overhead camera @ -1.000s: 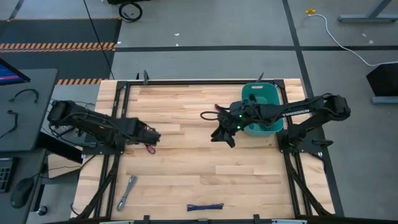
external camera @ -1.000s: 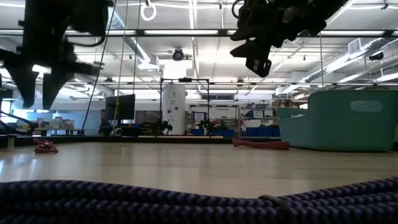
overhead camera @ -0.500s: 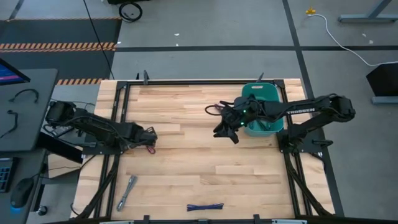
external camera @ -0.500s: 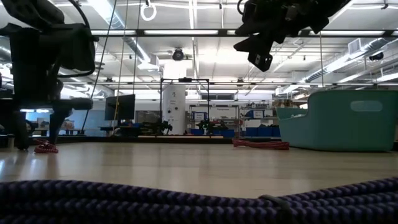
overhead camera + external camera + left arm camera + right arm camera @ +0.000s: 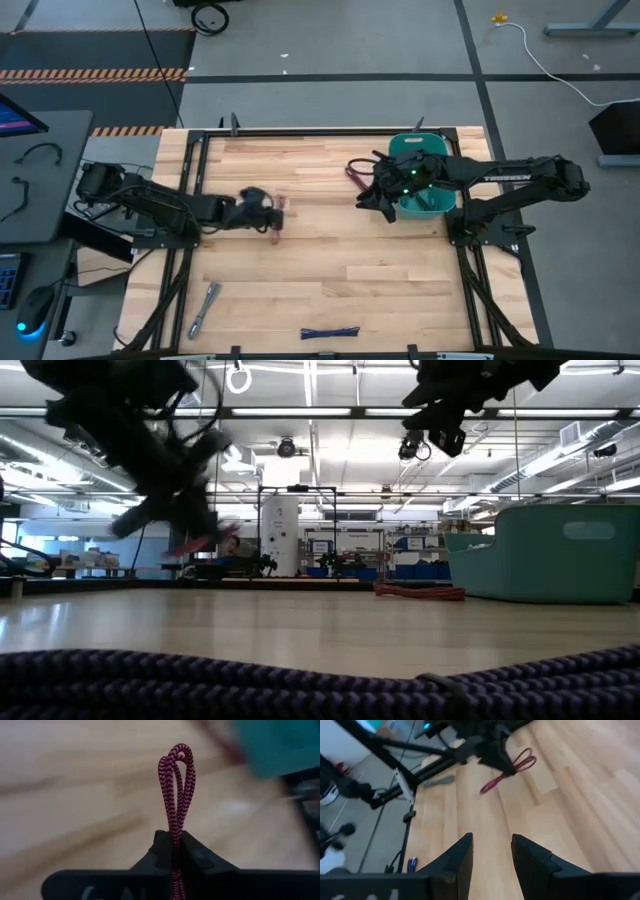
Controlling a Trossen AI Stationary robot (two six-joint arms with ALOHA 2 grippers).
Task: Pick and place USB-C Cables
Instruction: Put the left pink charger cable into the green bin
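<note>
A magenta braided USB-C cable (image 5: pixel 176 785), folded into a loop, hangs above the table's left half with my left gripper (image 5: pixel 268 212) shut on it; it also shows in the low view (image 5: pixel 205 540). My right gripper (image 5: pixel 376 196) hovers open beside the teal bin (image 5: pixel 420 150), nothing between its fingers (image 5: pixel 462 857). A maroon cable (image 5: pixel 355 174) lies flat on the wood next to the bin. A silver-grey cable (image 5: pixel 205 305) and a blue one (image 5: pixel 330 333) lie near the front edge. A purple cable (image 5: pixel 300 680) fills the low view's foreground. My left gripper pinches the folded magenta cable between its two fingers, around the bundle's middle (image 5: pixel 175 842). The looped end (image 5: pixel 177 757) sticks out past the fingertips, and the other end (image 5: pixel 487 787) trails behind. The fingers come slanting from the table's left. The cable is lifted clear of the table.
The teal bin (image 5: pixel 545 555) stands at the table's far right. A black frame (image 5: pixel 195 180) borders the wooden top on both sides. Bare wood lies between the two grippers.
My left gripper dropped onto the magenta cable near the table's left edge, shut on it, then lifted it clear and carried it toward the right. My right gripper drifted right and toward the far edge, closer to the bin, staying open.
</note>
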